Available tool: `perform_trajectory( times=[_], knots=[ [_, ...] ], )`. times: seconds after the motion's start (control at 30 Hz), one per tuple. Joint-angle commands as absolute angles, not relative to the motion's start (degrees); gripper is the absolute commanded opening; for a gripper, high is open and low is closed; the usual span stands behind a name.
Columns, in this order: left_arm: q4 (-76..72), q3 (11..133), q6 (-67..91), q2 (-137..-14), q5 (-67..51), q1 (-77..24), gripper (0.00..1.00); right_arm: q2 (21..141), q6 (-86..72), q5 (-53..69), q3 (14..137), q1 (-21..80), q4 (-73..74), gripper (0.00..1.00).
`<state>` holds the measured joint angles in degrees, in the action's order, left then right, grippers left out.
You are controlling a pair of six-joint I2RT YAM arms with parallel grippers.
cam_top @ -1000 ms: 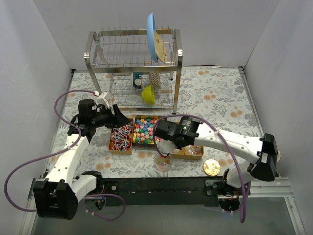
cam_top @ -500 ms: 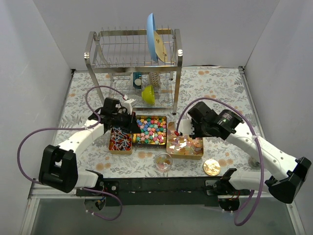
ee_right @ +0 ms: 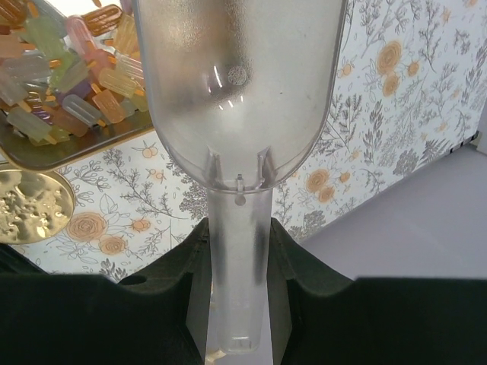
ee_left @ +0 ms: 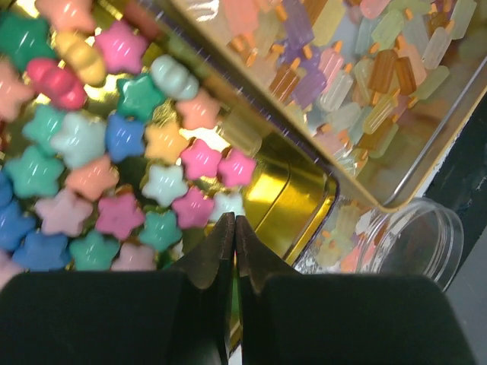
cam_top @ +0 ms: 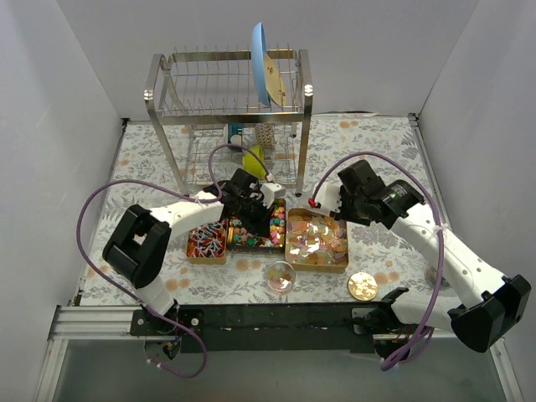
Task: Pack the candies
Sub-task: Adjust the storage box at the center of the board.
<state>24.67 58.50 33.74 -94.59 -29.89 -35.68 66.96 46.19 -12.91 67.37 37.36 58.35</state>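
Three gold trays hold the candies: lollipops with white sticks on the left, pastel star-like ones (cam_top: 258,228) in the middle, translucent orange-yellow ones (cam_top: 316,241) on the right. My left gripper (cam_top: 265,219) is shut and empty, low over the middle tray's near right corner; in the left wrist view its tips (ee_left: 234,222) sit beside the pastel candies (ee_left: 114,152). My right gripper (cam_top: 332,203) is shut on the handle of a clear plastic scoop (ee_right: 237,84), behind the right tray. The right wrist view shows the gripper (ee_right: 237,243) and translucent candies (ee_right: 68,91). A small clear jar (cam_top: 280,276) stands in front of the trays.
A round gold lid (cam_top: 362,286) lies near the front edge, right of the jar. A metal dish rack (cam_top: 230,109) with a blue plate and a green cup stands behind the trays. Grey walls close in both sides.
My left gripper has swung right from the lollipop tray to the middle tray. My right gripper has moved right with the scoop.
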Motion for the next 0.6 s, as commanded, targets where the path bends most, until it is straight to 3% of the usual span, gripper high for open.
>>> perform_trajectory(
  times=[0.0, 0.37, 0.57],
  knots=[
    [21.80, 63.01, 31.29, -96.05, -29.18, -38.76, 0.00, 65.31, 44.82, -12.39, 66.10, 34.98, 55.11, 0.01],
    [19.43, 67.14, 33.40, -102.48, -31.90, -44.55, 0.00, 63.02, 45.44, -12.48, 62.67, 31.99, 54.23, 0.01],
    [18.81, 75.82, 35.95, -108.97, -31.03, -45.26, 0.00, 62.49, 45.35, -12.74, 62.31, 31.38, 54.14, 0.01]
  ],
)
